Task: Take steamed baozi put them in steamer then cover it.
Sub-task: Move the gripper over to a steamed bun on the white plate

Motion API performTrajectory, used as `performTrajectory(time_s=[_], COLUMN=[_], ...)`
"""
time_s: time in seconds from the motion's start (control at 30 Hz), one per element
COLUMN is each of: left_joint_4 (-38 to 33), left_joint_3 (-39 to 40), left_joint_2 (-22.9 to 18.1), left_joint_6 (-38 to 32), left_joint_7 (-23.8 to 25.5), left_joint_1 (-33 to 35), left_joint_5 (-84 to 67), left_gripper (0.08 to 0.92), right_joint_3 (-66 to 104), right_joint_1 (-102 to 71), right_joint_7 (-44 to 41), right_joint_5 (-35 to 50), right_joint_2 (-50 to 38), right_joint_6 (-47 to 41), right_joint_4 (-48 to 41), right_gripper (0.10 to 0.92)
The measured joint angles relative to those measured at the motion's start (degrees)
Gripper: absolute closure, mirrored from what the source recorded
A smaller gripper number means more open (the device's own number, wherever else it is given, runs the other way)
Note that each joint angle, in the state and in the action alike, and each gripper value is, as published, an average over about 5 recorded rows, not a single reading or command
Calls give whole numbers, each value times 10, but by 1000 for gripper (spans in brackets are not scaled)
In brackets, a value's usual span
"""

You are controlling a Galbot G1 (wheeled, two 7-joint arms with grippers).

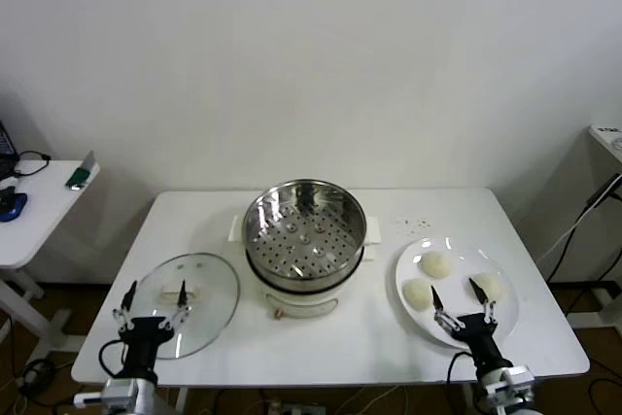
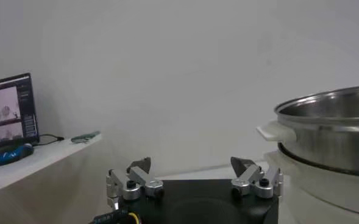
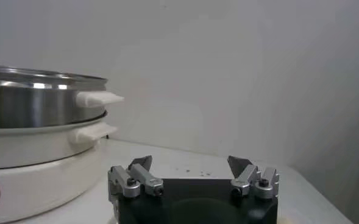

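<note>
The steamer (image 1: 304, 245), a shiny steel pot with a perforated tray on a cream-white base, stands uncovered and empty at the table's middle; it also shows in the left wrist view (image 2: 325, 152) and in the right wrist view (image 3: 39, 134). Three steamed baozi (image 1: 434, 264) (image 1: 418, 293) (image 1: 489, 286) lie on a flat white plate (image 1: 455, 252) to its right. The glass cover (image 1: 197, 289) lies flat on the table to its left. My left gripper (image 1: 153, 296) is open above the cover's near edge. My right gripper (image 1: 457, 295) is open above the plate's near part, between two baozi.
A white side table (image 1: 39, 211) with a phone and a blue object stands at the left; in the left wrist view it holds a lit screen (image 2: 7, 109). Small dark specks (image 1: 416, 224) dot the table behind the plate. A wall is close behind.
</note>
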Motion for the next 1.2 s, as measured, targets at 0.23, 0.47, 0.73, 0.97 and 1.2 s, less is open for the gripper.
performTrajectory(time_s=[0.23, 0.47, 0.73, 0.97, 1.2], left_joint_4=[1, 2, 11, 19, 25], left_joint_3=[0, -2, -2, -2, -5], left_joint_2=[7, 15, 20, 25, 30], left_joint_6=[0, -2, -6, -8, -8], left_joint_7=[-2, -3, -5, -9, -15], left_joint_1=[4, 7, 7, 7, 5], left_joint_5=[3, 4, 5, 3, -2], left_gripper=[177, 177, 177, 177, 177], right_joint_3=[3, -14, -94, -258, -468], right_joint_1=[29, 92, 216, 399, 612], right_joint_7=[-41, -136, -284, -398, -468], right_joint_5=[-16, -34, -71, -104, -119], right_joint_2=[-44, -164, -311, -394, -413], right_joint_6=[-33, -80, -115, -133, -141], right_joint_4=[-2, -41, -120, -189, -266], right_gripper=[203, 203, 203, 203, 203])
